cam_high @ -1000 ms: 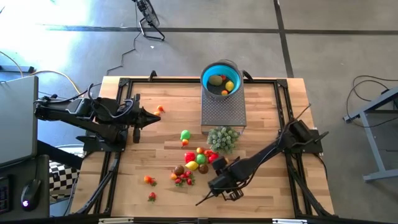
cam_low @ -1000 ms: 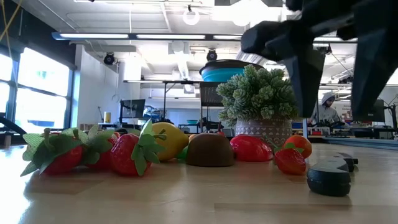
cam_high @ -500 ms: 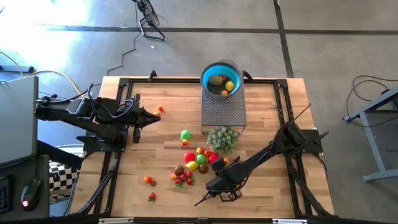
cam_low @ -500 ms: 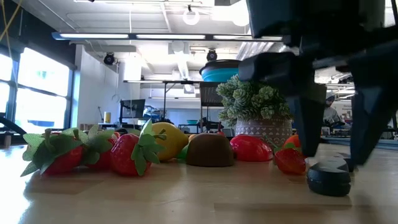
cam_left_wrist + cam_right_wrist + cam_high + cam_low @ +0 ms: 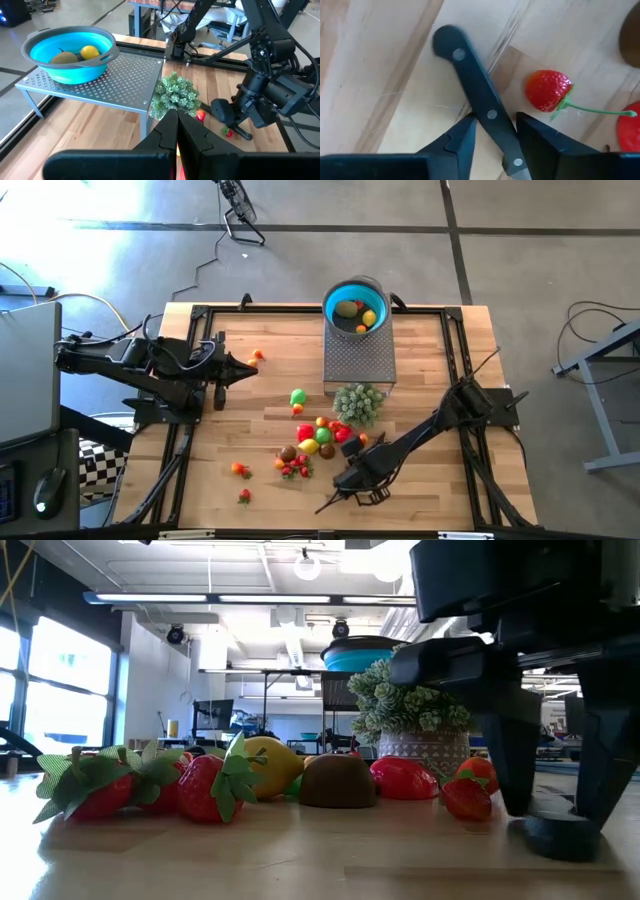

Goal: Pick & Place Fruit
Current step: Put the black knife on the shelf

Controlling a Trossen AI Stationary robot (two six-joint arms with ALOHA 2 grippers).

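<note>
Right gripper (image 5: 495, 137) low on table, fingers straddling black knife handle (image 5: 470, 87), apparently to grip it, not fruit. Strawberry (image 5: 548, 90) just beside. Fruit cluster (image 5: 318, 437) near plant (image 5: 358, 402); 4 fruits in blue bowl (image 5: 335, 292). Left gripper (image 5: 246, 365) pressed together, parked at left edge.

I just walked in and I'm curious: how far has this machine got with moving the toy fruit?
Early days. A few fruits already lie in the blue bowl. Right now the right hand straddles the black knife handle, not a fruit; the left hand waits shut at the table's side. Most fruit lies on the table.
</note>
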